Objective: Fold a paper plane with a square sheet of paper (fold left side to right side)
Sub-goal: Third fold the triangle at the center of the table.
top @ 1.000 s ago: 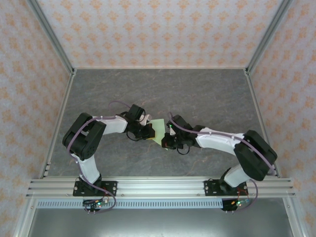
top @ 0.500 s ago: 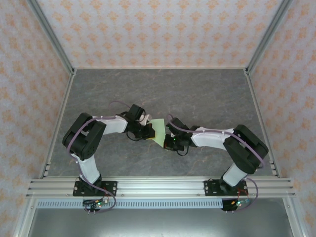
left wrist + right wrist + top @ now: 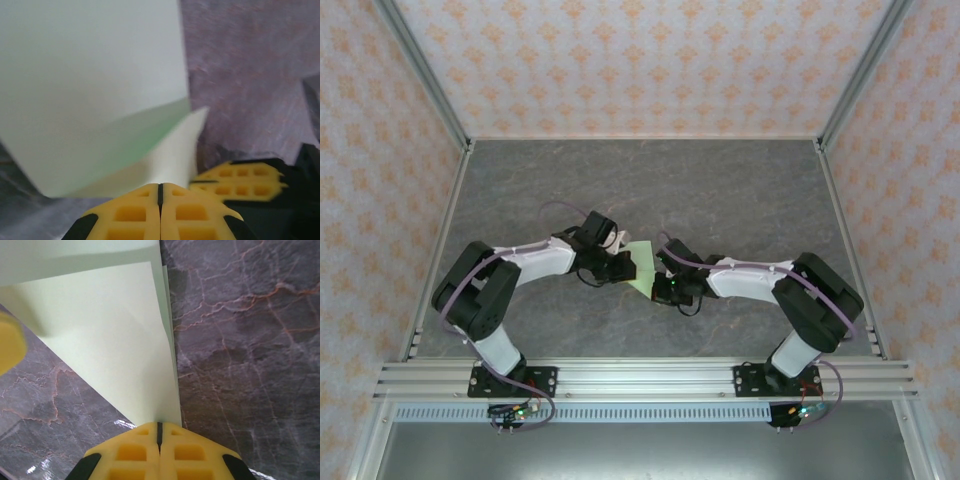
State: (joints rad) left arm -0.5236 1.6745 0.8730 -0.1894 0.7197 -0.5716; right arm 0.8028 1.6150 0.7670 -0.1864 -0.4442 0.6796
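The square sheet of paper is pale green, partly folded into a pointed shape, and lies mid-table between both arms. My left gripper is shut on a raised flap of that sheet, which curls up from its yellow fingertips. My right gripper is shut, its jaws together. Its fingertips rest on the sheet's pointed near corner, and the sheet spreads flat from under them. A creased, layered edge runs along the sheet's right side. One finger of the right gripper shows in the left wrist view.
The dark marbled tabletop stretches behind and to both sides of the paper. Metal frame posts and patterned walls enclose it. An aluminium rail carries the arm bases at the near edge.
The right arm's elbow swung left and its gripper slid slightly along the paper's near corner. The left arm's elbow then dropped outward to the left. Both grippers stayed shut.
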